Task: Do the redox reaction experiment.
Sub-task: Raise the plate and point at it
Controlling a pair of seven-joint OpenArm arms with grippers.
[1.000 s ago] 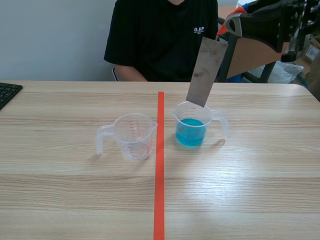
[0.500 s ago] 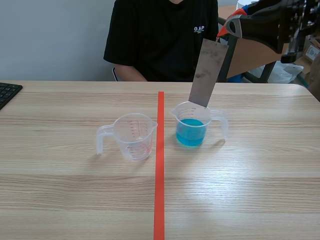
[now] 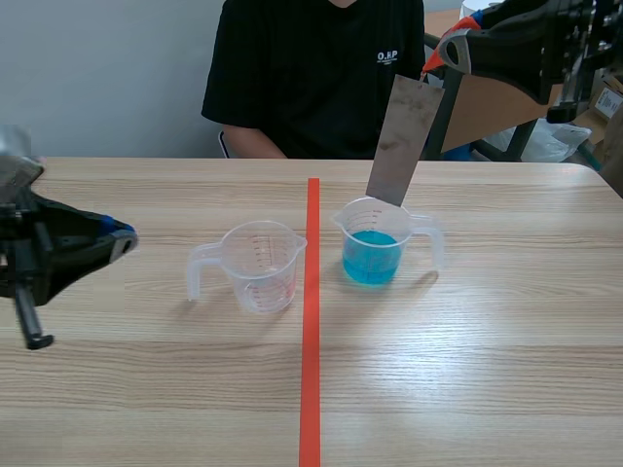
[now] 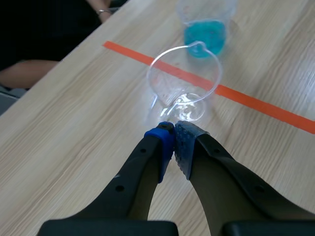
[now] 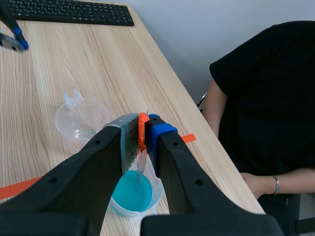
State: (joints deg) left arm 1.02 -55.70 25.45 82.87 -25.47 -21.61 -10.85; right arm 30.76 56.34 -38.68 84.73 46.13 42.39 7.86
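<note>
A grey metal strip [image 3: 399, 136] hangs tilted from my right gripper [image 3: 444, 49], which is shut on the strip's orange top end [image 5: 142, 132]. The strip's lower end sits at the far rim of a clear beaker of blue liquid [image 3: 373, 245]; whether it touches the liquid is unclear. In the right wrist view the strip [image 5: 141, 166] runs edge-on down toward the blue beaker [image 5: 132, 194]. An empty clear beaker [image 3: 261, 265] stands left of the red tape line. My left gripper [image 3: 123, 237] is shut on nothing, low at the left, with the empty beaker [image 4: 184, 81] just ahead of its fingertips [image 4: 161, 140].
A person in a black shirt [image 3: 316, 78] sits across the table, one forearm [image 5: 268, 184] resting near its far edge. A black keyboard [image 5: 69, 11] lies at the table's far left. The orange-red tape line [image 3: 310, 331] divides the table between the beakers.
My left arm has come into the scene view from the left, gripper shut, toward the empty beaker. The right gripper and the strip have barely moved.
</note>
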